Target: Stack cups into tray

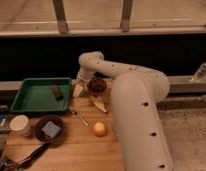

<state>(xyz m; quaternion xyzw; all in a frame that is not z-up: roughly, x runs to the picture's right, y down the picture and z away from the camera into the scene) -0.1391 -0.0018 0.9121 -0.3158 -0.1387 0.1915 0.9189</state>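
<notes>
The green tray (31,102) lies at the table's back left with a small dark object (57,91) inside it. A cream-white cup (19,124) stands on the table in front of the tray, at the left. A blue-grey thing (0,123) shows at the far left edge; it may be a cup. My gripper (78,90) hangs at the tray's right rim, between the tray and the dark red bowl of dark fruit (97,85). My white arm arches over from the right.
A dark brown bowl with a blue-grey block (49,129) sits beside the cream cup. An orange fruit (99,129), a yellow peel (99,104) and a spoon (78,116) lie mid-table. Dark utensils (21,159) lie at the front left. A dark wall runs behind.
</notes>
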